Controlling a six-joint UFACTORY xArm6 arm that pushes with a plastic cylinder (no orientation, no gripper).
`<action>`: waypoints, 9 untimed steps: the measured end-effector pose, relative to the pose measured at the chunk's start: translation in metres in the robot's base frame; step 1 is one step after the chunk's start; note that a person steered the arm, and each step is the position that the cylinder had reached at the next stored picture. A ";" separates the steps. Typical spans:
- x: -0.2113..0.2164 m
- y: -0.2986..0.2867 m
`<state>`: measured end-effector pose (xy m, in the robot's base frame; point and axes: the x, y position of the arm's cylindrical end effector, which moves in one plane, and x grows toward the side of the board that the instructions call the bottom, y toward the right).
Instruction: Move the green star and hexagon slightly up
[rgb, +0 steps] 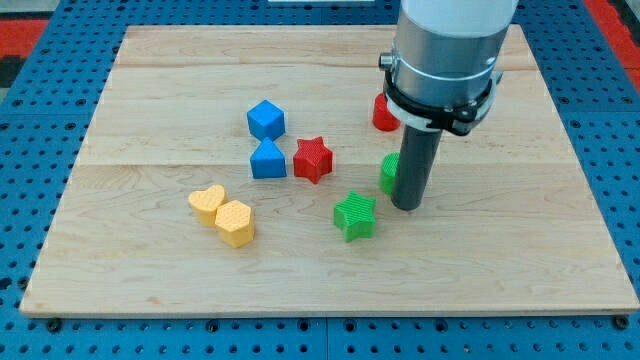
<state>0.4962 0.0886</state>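
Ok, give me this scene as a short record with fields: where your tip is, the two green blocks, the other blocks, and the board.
tip: my tip on the board, right of the green star
green star: lower centre, apart from my tip
green block: mostly hidden behind the rod, shape unclear
red: star; block partly hidden
blue: two blocks
yellow: heart touching hexagon
board: wooden

A pale wooden board (300, 270) lies on blue pegboard (40, 130) (evenly lit).
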 end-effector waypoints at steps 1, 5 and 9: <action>0.032 0.007; 0.040 -0.059; 0.046 -0.182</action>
<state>0.5420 -0.0933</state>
